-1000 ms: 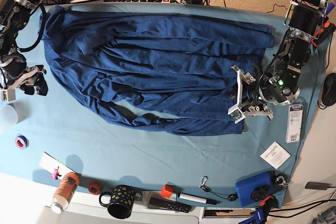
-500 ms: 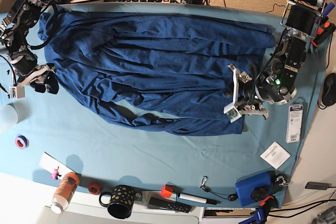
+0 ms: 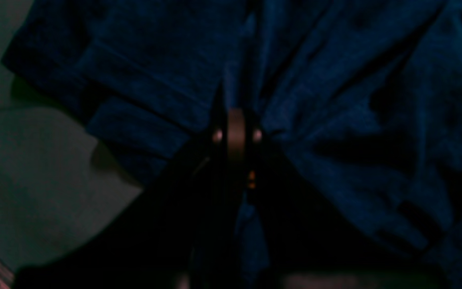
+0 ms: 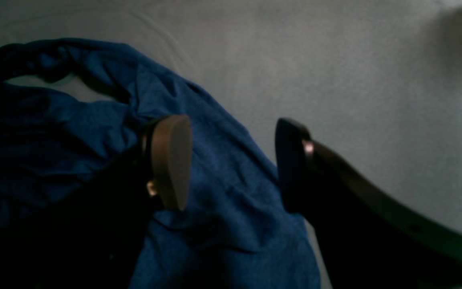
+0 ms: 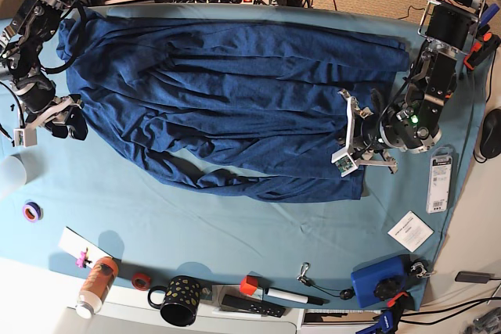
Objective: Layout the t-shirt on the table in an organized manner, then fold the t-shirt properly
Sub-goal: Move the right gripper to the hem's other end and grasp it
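The dark navy t-shirt (image 5: 235, 91) lies spread and wrinkled across the teal-covered table (image 5: 235, 232). At the shirt's lower right corner, my left gripper (image 5: 358, 145) hovers over the fabric. In the left wrist view its fingers (image 3: 237, 132) are pressed together, with folds of the shirt (image 3: 355, 100) bunching toward them. My right gripper (image 5: 69, 124) sits at the shirt's left edge. In the right wrist view it (image 4: 231, 160) stands open, hovering well above a strip of shirt edge (image 4: 223, 208) on the table cloth (image 4: 335, 60).
Along the front edge lie an orange bottle (image 5: 96, 283), a black dotted mug (image 5: 180, 300), a marker (image 5: 290, 296) and a blue box (image 5: 380, 281). A purple tape roll (image 5: 31, 211) and a white cup (image 5: 8, 174) are at the left. A white card (image 5: 409, 231) lies at the right.
My left gripper has shifted slightly up and left over the shirt's lower right corner and shut. The right arm shifted slightly at the shirt's left edge a second ago, then held.
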{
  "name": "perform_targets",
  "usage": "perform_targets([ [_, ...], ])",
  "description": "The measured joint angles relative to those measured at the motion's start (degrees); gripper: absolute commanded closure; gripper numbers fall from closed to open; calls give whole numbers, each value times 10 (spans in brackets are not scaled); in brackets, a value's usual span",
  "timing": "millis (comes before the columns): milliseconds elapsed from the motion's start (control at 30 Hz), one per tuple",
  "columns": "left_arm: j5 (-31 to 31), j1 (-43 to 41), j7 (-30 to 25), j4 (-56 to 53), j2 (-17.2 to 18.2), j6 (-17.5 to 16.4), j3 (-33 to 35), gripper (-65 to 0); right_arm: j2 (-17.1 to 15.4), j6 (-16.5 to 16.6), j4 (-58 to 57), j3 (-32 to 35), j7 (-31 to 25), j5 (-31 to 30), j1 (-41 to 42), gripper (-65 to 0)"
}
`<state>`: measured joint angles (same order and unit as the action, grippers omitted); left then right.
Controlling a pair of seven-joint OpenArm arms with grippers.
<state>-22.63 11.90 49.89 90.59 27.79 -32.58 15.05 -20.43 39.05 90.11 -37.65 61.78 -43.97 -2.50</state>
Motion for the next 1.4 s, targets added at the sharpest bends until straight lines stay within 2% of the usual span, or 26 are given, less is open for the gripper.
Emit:
perform_targets([
  [167, -2, 17, -5, 0, 0, 41, 0, 0, 0, 0, 0, 0, -12, 0, 0, -326],
  [400, 42, 46, -11, 0, 0, 91, -13, 0, 0, 0, 0, 0, -21, 3, 18, -326],
  [700, 40, 51, -13, 0, 0, 90, -13, 0, 0, 5, 0, 0, -22, 2, 56, -326],
  [733, 42, 51, -13, 0, 0, 90, -13, 0, -2, 6, 0, 1, -16, 2, 56, -326],
  [833, 45, 51, -13, 0, 0, 90, -13, 0, -16, 9, 0, 24, 46, 5, 55, -326],
  [933, 46, 51, -13, 0, -2, 90, -13, 0, -26, 9, 0, 56, 55, 9, 54, -338],
  [1033, 47, 51, -12, 0, -16, 90, -13, 0, -29, 9, 0, 88, 43, 53, 53, -398],
  [1200, 46, 49, -13, 0, -48, 90, -13, 0, -29, 9, 0, 118, -2, 131, 52, -398],
  [1400, 52, 45, -13, 0, -56, 90, -13, 0, -31, 10, -15, 125, -44, 140, 52, -398],
])
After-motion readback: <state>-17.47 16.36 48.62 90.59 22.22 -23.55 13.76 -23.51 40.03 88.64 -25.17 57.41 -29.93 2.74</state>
